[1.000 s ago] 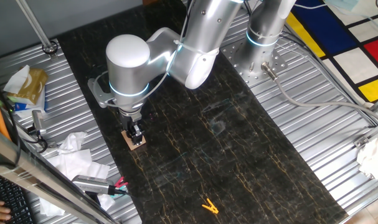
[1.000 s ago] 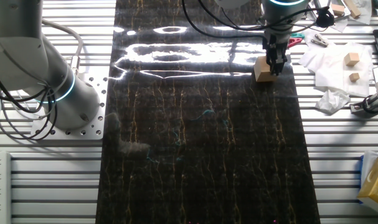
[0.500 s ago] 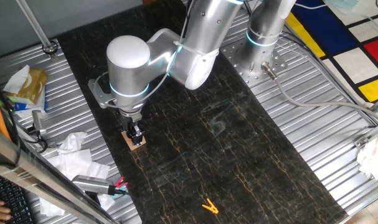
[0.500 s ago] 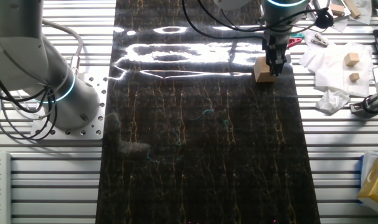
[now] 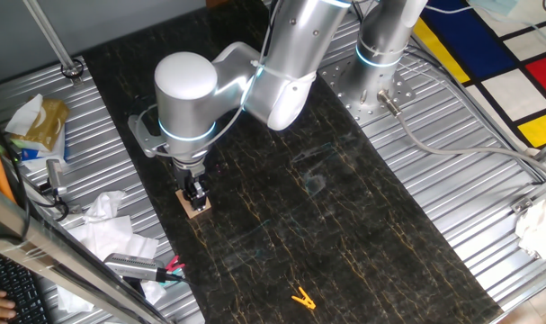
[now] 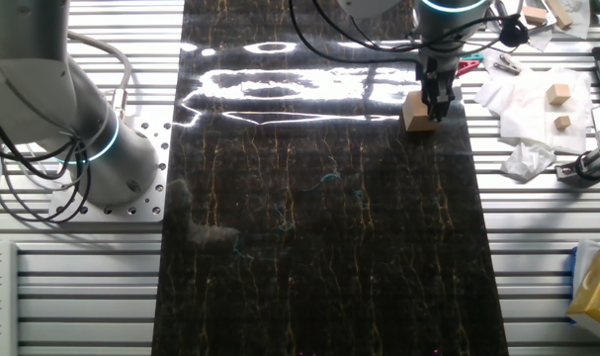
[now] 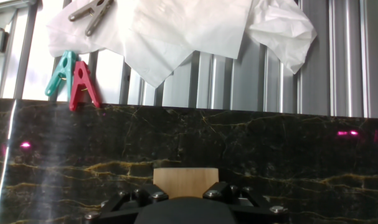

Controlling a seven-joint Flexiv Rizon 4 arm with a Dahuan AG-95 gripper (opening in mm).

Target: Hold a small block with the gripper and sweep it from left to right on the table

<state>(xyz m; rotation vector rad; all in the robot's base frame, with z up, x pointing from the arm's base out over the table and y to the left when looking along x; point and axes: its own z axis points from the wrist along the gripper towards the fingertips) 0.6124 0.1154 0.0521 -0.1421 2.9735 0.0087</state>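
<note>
We find the worktop, a long black slab with thin gold veins, set between strips of ribbed silver metal. Its smooth, unbroken face suits a sliding pass, and most of its length lies bare ahead of the tool.

The silver arm reaches down from its base at the far end and bends over the left-hand margin of the slab. We judge this posture deliberate: starting at one edge leaves the full width free for a left-to-right sweep.

White crumpled paper lies on the ribbed metal just beyond the slab's edge, with a red peg and a teal peg beside it. None of it sits on the black surface. A yellow clip rests on the slab well apart from the tool, toward the near end in one fixed view.

The gripper points straight down. The block, a plain tan wooden cube, sits on the slab close to its edge, directly under the tip. In the hand view the block shows beneath the tips of the jaws, which are over its top; we judge they are not pinching it, though the contact faces themselves are hidden.

The block appears to rest on the surface rather than hang above it, as a sweep requires. We judge the grasp not yet made and the sweep not yet begun.
</note>
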